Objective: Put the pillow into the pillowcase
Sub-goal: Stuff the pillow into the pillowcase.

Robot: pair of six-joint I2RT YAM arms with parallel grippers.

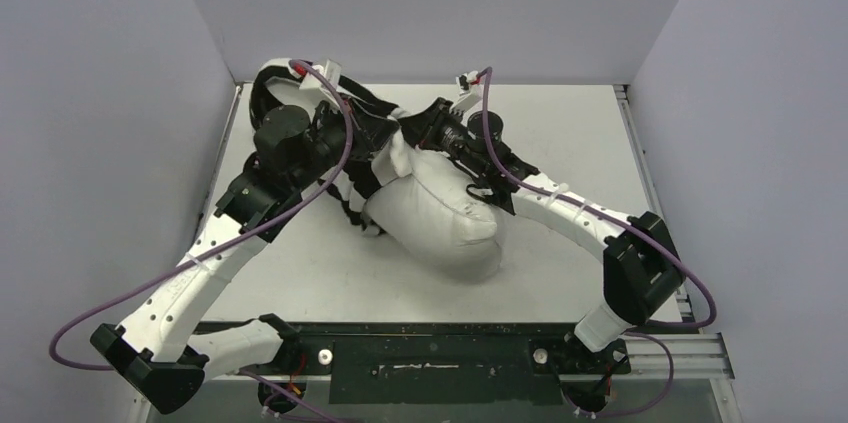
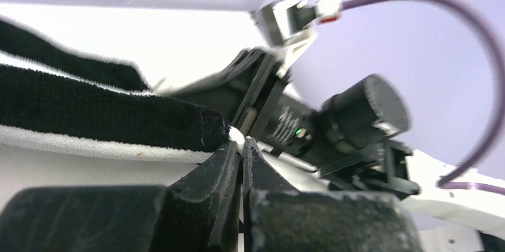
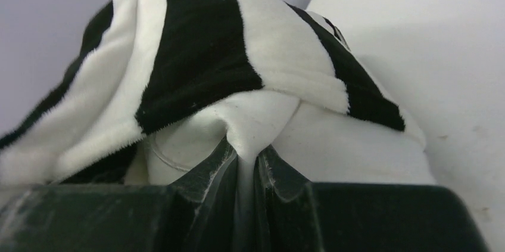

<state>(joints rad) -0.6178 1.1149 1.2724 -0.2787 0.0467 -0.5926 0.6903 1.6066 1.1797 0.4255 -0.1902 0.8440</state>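
Observation:
The plump off-white pillow (image 1: 445,218) lies mid-table, its far end tucked under the black-and-white striped pillowcase (image 1: 402,155). Both grippers meet at that far end. In the left wrist view my left gripper (image 2: 242,143) is shut on the pillowcase's edge (image 2: 119,115), a black stripe with a white hem. In the right wrist view my right gripper (image 3: 246,152) is shut on a pinched fold of the pillow (image 3: 357,145), and the pillowcase (image 3: 196,55) is draped over the pillow's top. From above, the left gripper (image 1: 378,140) and right gripper (image 1: 422,135) are partly hidden by cloth and wrists.
Grey walls enclose the white table (image 1: 300,273) on the left, back and right. The right arm's wrist (image 2: 339,118) and purple cable (image 2: 476,55) sit close in front of the left gripper. Both arm bases stand on the black rail (image 1: 430,363) at the near edge.

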